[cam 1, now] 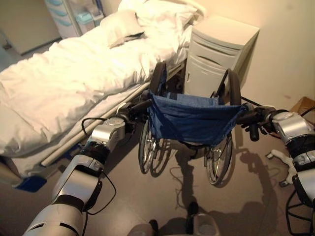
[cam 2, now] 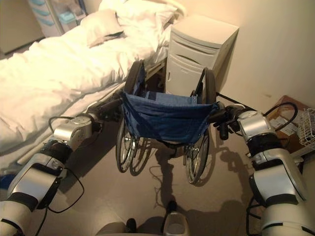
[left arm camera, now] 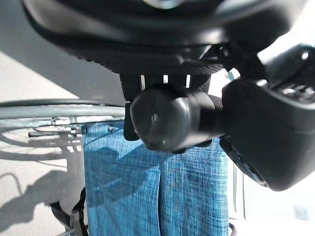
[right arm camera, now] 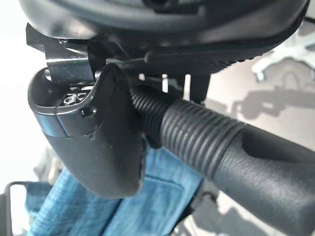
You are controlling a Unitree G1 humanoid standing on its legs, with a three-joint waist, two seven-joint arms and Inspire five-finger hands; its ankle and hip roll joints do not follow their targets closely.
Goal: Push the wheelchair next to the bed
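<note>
The wheelchair (cam 1: 189, 130) has a blue cloth backrest (cam 1: 194, 120), slack and creased between two dark uprights, with a seam down its middle in the left wrist view. It has spoked rear wheels (cam 1: 147, 147) with thin grey rims, black armrest pads (cam 1: 157, 76) and two black push handles (right arm camera: 231, 147) that stick back toward the robot; the right one is ribbed rubber. The chair stands on a beige floor (cam 1: 147, 201), facing away from the robot, its front just before a pale cabinet (cam 1: 216, 54) against the wall. The bed (cam 1: 69, 78), covered in rumpled white bedding with a pillow (cam 1: 123, 24) at its head, lies on the chair's left, its rail (cam 1: 93, 130) just beside the left wheel. The left hand (cam 1: 129, 114) is curled round the left handle (left arm camera: 172, 118), whose rounded end shows past the fingers in its wrist view. The right hand (cam 2: 230, 118) is clamped on the right handle, thumb (right arm camera: 98, 142) wrapped over the ribbed grip.
</note>
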